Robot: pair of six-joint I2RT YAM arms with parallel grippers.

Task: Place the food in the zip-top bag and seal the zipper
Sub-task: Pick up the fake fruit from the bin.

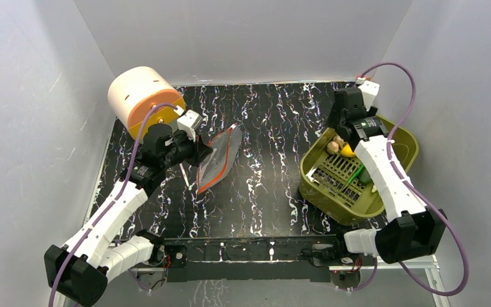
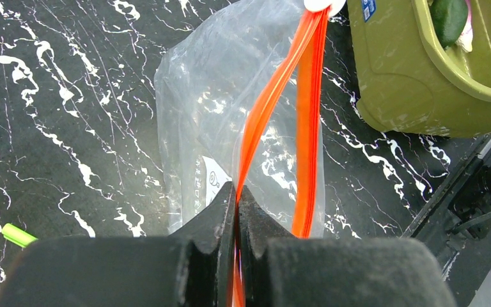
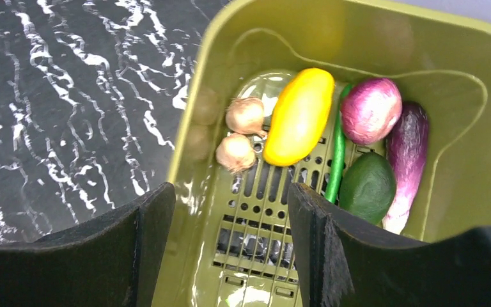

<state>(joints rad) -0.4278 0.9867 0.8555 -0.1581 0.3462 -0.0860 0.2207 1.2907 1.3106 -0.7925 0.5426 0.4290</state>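
The left gripper (image 2: 236, 194) is pinching the orange zipper (image 2: 307, 128) of the clear bag (image 2: 204, 102) at left, while the right gripper (image 3: 230, 211), jaws spread, is hovering over the food (image 3: 298, 116) in the green basket (image 3: 467, 166) at right; it should be descending squarely on one piece.

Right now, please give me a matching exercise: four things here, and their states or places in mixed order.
1. left claw
2. right claw
3. yellow oval toy lemon
4. clear plastic zip-top bag

A. lies in the olive-green slotted plastic basket
B. open, over that basket
C. mouth partly parted, no food inside
D. shut on the orange-red zipper strip

Pairs: 1-D, 2-B, 3-A, 4-C
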